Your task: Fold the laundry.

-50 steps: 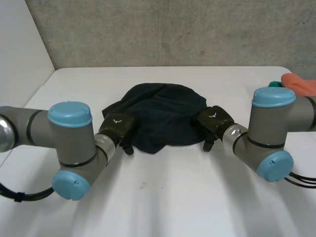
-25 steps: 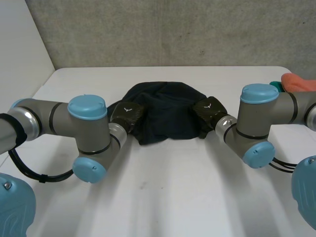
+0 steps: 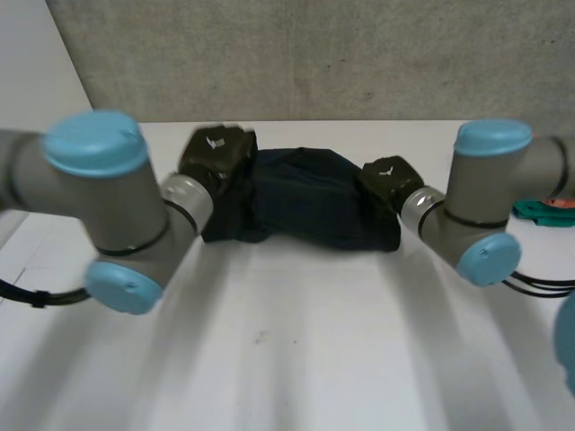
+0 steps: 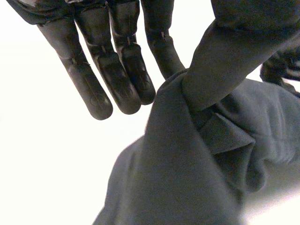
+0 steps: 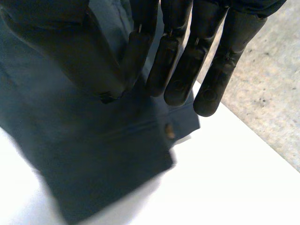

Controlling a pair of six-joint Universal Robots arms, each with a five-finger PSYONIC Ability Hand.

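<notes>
Item under handling: one dark navy garment (image 3: pixel 305 202) of soft woven cloth, drawn into a broad band between the two hands at the far middle of the smooth white table (image 3: pixel 287 359). Whether its lower edge rests on the table cannot be told.

Left hand (image 3: pixel 216 153): at the garment's left end. In the left wrist view the hand (image 4: pixel 117 70) nips a bunched, creased edge of the cloth (image 4: pixel 187 178) between thumb and the nearest finger; the remaining fingers are straight and clear of the fabric.

Right hand (image 3: pixel 388 180): at the garment's right end. In the right wrist view the hand (image 5: pixel 183 70) appears to clamp the cloth (image 5: pixel 108 159) between the thumb and straight fingers. A stitched hem and a small round stud (image 5: pixel 169 131) show near the fingertips.

Surroundings: rough grey concrete wall (image 3: pixel 314 54) behind; a green and red item (image 3: pixel 544 208) lies at the table's right edge, well apart from the garment.
</notes>
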